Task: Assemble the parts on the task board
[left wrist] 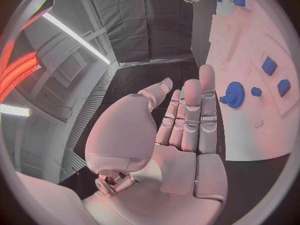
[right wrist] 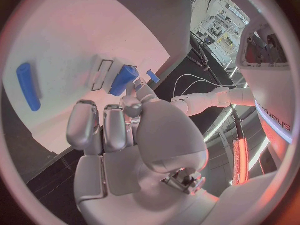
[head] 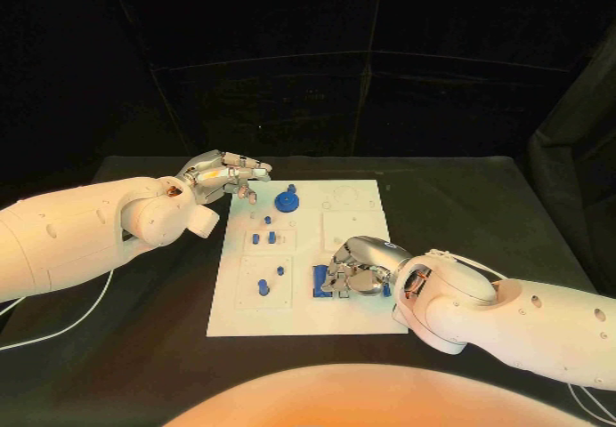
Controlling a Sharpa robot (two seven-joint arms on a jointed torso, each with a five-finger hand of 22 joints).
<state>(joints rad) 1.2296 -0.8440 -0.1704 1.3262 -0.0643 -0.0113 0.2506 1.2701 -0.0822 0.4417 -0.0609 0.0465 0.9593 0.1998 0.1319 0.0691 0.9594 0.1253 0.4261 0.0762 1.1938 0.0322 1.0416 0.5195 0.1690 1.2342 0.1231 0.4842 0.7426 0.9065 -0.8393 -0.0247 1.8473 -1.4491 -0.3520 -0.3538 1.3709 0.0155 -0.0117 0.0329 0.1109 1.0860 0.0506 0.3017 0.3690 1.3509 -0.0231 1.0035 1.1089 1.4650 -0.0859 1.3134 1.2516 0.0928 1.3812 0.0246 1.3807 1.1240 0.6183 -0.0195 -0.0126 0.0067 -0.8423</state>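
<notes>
Head view, board: the white task board (head: 304, 322) lies mid-table on the black table (head: 154, 356), carrying small blue parts; a blue gear (head: 289, 203) stands near its far left corner.
Head view, left hand: the left hand (head: 226, 174) hangs at the board's far left corner, just beside the gear, grasping nothing visible.
Head view, right hand: the right hand (head: 358, 267) rests over blue parts (head: 321, 291) at the board's near right; fingers curled down among them.
Left wrist view: the left hand's fingers (left wrist: 191, 116) lie straight and side by side, released, near the gear (left wrist: 234, 94) but apart from it.
Right wrist view: fingers (right wrist: 105, 126) are bent at the board beside a blue cylinder (right wrist: 123, 79); whether they grasp a part cannot be told.
</notes>
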